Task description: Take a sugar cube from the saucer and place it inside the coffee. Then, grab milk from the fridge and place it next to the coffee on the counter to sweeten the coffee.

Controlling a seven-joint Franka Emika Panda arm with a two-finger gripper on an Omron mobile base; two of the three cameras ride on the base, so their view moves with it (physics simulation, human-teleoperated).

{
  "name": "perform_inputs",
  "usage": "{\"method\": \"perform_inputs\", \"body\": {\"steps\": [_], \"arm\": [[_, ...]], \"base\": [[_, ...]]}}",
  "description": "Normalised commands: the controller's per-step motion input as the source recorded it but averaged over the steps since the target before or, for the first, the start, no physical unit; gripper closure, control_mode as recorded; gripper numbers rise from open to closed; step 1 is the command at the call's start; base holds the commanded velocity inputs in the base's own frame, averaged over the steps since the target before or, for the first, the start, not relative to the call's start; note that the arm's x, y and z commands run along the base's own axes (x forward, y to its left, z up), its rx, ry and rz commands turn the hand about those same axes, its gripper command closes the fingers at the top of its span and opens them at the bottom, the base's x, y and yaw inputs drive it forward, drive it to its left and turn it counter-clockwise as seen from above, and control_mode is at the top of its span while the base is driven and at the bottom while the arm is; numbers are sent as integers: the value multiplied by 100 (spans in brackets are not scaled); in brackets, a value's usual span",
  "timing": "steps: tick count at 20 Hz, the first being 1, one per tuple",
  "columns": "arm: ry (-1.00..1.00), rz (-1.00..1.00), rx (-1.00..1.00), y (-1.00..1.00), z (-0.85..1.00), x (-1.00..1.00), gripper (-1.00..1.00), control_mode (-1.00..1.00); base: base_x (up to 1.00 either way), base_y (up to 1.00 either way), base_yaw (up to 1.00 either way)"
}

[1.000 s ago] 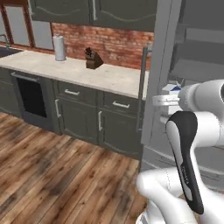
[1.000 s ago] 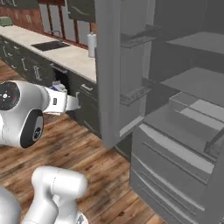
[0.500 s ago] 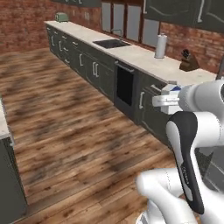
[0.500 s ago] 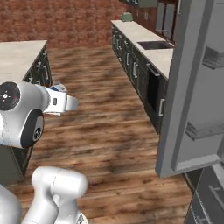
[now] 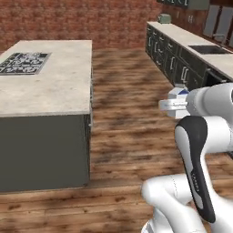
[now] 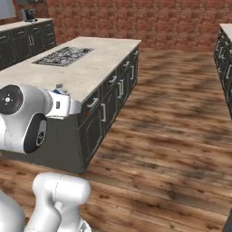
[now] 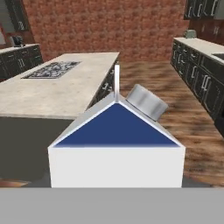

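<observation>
- island counter (image 5: pixel 50 86), beige speckled stone over dark cabinet fronts, takes up the left of the left base view; a cooktop (image 6: pixel 63 55) is set into its far end.
- wood floor (image 6: pixel 172 131) runs between that island and the long counter (image 5: pixel 200 45) on the far right, which carries a sink (image 5: pixel 210 49) and a toaster (image 5: pixel 164 18).
- arm is folded close to the base, with the hand out in front over the floor beside the island corner.
- milk (image 7: pixel 116 144) sits right in front of the hand camera: white carton, blue gable, grey cap on the slope. it is up in the air, off any surface.
- gripper (image 5: pixel 175 103) looks closed on the carton at a medium width, going by how the carton rides at the hand; the finger tips themselves are hidden behind it.
- coffee mug and saucer are not to be made out from here, so where the carton must land is still to be found.
- risk, as i judge it: a quick turn of the base could swing the carton in a light grip and let it slip.
- risk: the outstretched hand passes near the island corner; a tight turn could knock the carton against it.
</observation>
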Motion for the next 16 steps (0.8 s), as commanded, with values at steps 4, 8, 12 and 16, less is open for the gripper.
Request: {"method": "perform_inputs", "body": {"steps": [4,8,12,16], "arm": [[0,0,0,0,0,0,100,100],[0,0,0,0,0,0,100,100],[0,0,0,0,0,0,100,100],[0,0,0,0,0,0,100,100]], "base": [[44,99,46],[68,100,31],[79,100,24],[88,100,18]]}}
